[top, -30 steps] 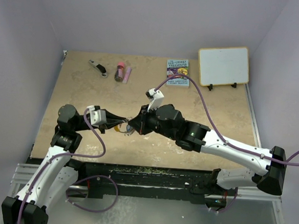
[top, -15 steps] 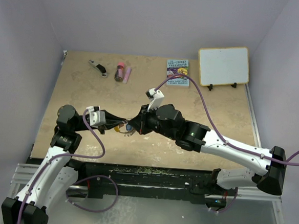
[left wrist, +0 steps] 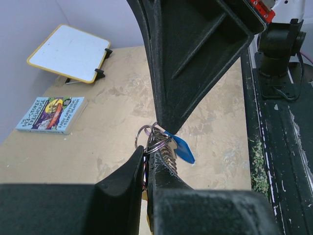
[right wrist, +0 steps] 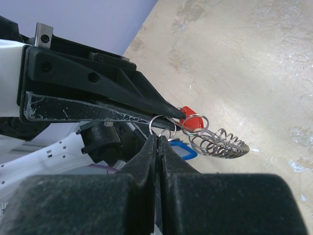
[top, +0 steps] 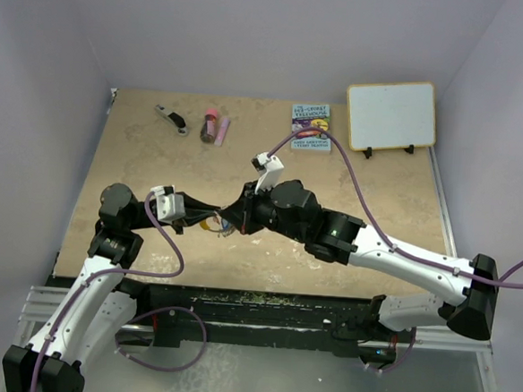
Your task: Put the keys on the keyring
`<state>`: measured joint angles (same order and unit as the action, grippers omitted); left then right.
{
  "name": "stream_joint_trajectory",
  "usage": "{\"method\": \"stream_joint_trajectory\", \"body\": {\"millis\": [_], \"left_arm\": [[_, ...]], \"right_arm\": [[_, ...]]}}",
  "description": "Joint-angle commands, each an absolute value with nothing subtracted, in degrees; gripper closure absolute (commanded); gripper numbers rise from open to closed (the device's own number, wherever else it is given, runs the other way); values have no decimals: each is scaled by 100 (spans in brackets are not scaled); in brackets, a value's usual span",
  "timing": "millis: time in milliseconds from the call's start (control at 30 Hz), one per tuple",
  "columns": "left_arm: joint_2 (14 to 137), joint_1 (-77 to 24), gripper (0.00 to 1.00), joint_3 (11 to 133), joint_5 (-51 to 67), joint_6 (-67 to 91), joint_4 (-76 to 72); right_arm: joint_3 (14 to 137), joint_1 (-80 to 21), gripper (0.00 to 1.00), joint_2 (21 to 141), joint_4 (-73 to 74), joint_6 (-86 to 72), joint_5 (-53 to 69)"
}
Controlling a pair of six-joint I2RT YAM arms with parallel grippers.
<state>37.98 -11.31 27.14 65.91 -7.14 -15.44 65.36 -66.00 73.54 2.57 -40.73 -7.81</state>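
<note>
Mid-table, just beyond the arm bases, the L gripper [top: 211, 218] and R gripper [top: 229, 221] meet tip to tip above the tan stone-look tabletop [top: 138, 160]. The L gripper's black fingers [left wrist: 122, 181] are clamped on the keyring [right wrist: 220, 142], a thin hoop w/ a silvery coiled-metal stretch that juts past the tips, held off the surface. The red plastic-tagged key [right wrist: 190, 120] sits right at the L fingertips. The blue plastic-tagged key [left wrist: 182, 149] hangs just beside the coil, under the R gripper's tip. The R gripper's fingers [right wrist: 144, 161] are pressed fully together, tips at a small silvery split ring [right wrist: 161, 126]; whether that ring is pinched can't be told. Far side of the table, L to R: a black-and-silver clip-like tool [top: 171, 118], a dark red tube [top: 211, 127], a small illustrated book [top: 310, 126] lying flat, and a white board w/ yellow frame [top: 391, 114] propped on black feet at the far-R corner.
</note>
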Motion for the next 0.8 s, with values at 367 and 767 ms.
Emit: {"method": "stream_joint_trajectory", "body": {"millis": [367,767], "left_arm": [[3748,-1125,96,2839,6561,-874,-1894],[3737,-1125,96,2784,6374,-906,-2000]], "right_arm": [[6823,-6641,100,7423,-208,-4032,-576],[6732,-6643,100,7466,-556,-4122,-476]]}}
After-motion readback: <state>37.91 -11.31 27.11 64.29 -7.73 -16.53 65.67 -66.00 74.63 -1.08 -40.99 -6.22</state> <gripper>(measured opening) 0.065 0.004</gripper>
